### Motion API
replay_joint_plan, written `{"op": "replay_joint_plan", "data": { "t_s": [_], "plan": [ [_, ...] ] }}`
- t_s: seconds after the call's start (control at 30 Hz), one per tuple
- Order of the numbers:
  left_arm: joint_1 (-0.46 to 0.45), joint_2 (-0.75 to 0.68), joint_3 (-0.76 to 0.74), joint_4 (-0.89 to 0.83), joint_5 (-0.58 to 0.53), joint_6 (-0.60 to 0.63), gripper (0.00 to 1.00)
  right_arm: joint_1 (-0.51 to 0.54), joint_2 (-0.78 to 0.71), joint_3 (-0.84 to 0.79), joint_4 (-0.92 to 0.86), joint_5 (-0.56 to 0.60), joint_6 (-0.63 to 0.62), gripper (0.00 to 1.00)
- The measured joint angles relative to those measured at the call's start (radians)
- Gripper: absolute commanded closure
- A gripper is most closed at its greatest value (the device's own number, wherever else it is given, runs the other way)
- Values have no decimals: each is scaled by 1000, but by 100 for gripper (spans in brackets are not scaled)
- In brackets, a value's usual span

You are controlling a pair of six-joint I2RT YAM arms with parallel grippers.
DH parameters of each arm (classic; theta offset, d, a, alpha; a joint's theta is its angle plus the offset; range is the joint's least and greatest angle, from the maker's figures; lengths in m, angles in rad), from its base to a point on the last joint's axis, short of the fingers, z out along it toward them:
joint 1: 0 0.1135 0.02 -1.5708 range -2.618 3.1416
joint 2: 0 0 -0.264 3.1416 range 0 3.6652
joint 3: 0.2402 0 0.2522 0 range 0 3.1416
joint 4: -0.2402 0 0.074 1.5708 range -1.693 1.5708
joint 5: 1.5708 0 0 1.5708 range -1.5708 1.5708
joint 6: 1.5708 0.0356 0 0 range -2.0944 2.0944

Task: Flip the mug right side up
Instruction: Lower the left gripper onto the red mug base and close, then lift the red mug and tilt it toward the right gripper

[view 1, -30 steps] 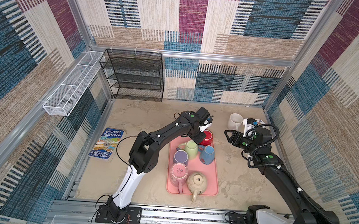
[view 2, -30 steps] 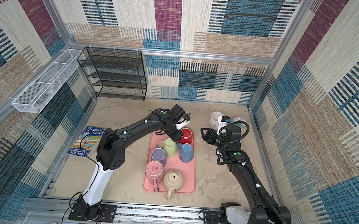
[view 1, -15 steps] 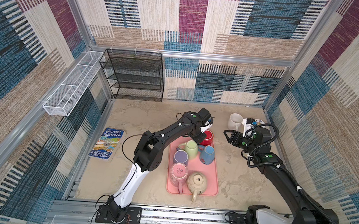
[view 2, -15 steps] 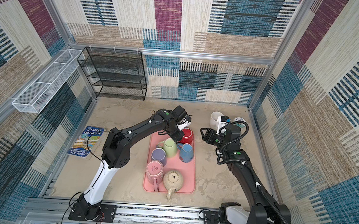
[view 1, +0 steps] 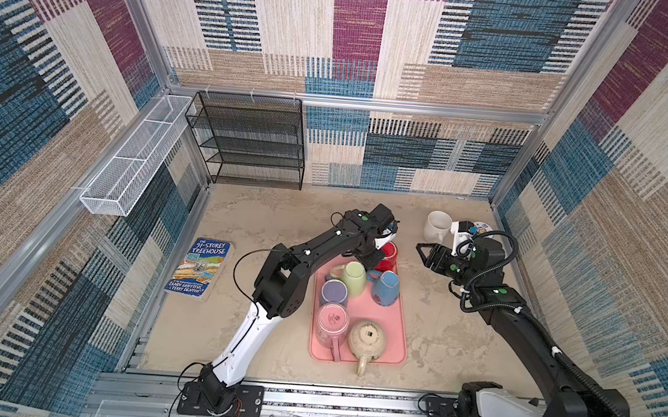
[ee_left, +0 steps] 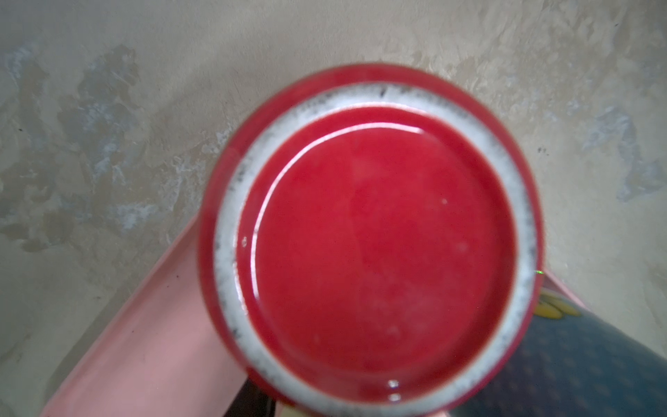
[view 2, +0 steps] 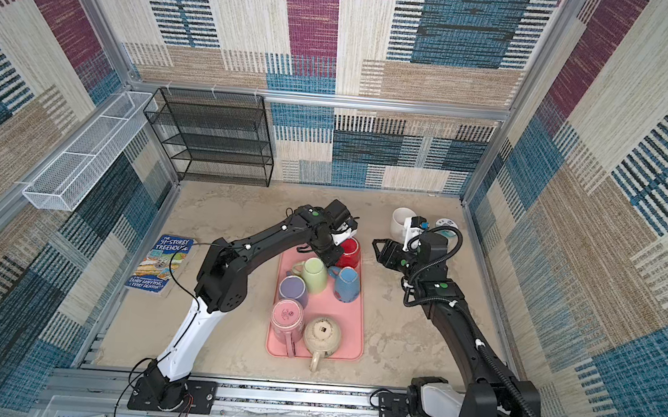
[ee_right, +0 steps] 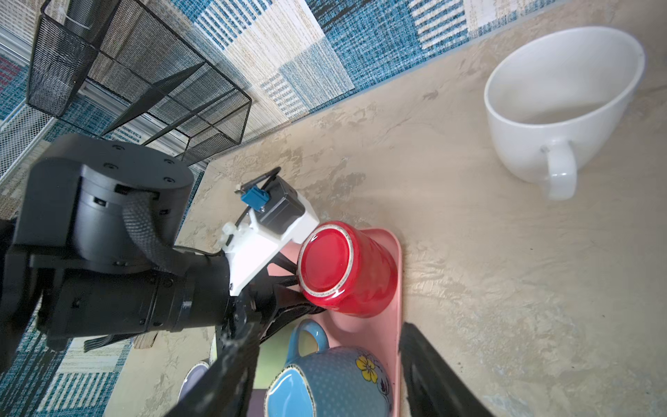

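- The red mug stands mouth down, base up, on the far right corner of the pink tray. The left wrist view looks straight onto its glossy base and unglazed foot ring.
- It looks like glazed ceramic: rigid, fairly heavy for its size, slick under the pads and liable to chip if dropped. Its handle is not visible in any view.
- The best hold is probably across the wall just below the base, or on the handle if it faces the arm. The grip must be firm enough to survive the flip.
- The left gripper is right against the mug's side, on the side facing its own arm, with the wrist camera just above the base. Its fingers are mostly hidden behind the mug, so I cannot tell whether they have closed on it.
- The right gripper hovers just beside the tray's right edge, near the mug but apart from it, jaws spread and empty.
- A blue floral mug and a green mug crowd the near side, leaving little swing room. A white mug sits upright on the table further back.
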Motion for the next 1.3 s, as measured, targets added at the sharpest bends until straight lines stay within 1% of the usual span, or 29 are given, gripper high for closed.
{"op": "replay_joint_plan", "data": {
  "t_s": [0.47,0.57,0.7,0.73,0.83,0.9,1.3],
  "plan": [
    [-2,1,3,-3,-19,5,82,0,24,0,9,-8,0,35],
    [-3,0,2,-4,-20,8,89,0,24,0,9,-8,0,35],
    [-3,-1,2,-4,-21,9,91,0,18,0,16,-8,0,35],
    [-3,-2,0,-3,-22,9,94,0,18,0,16,-8,0,35],
    [-2,-5,-1,-4,-23,10,96,0,18,0,16,-8,0,35],
    [-2,-8,-2,-5,-23,10,100,0,16,0,16,-8,0,35],
    [-2,-79,-17,-31,-23,27,100,0,8,-23,32,-28,5,35]
  ]
}}
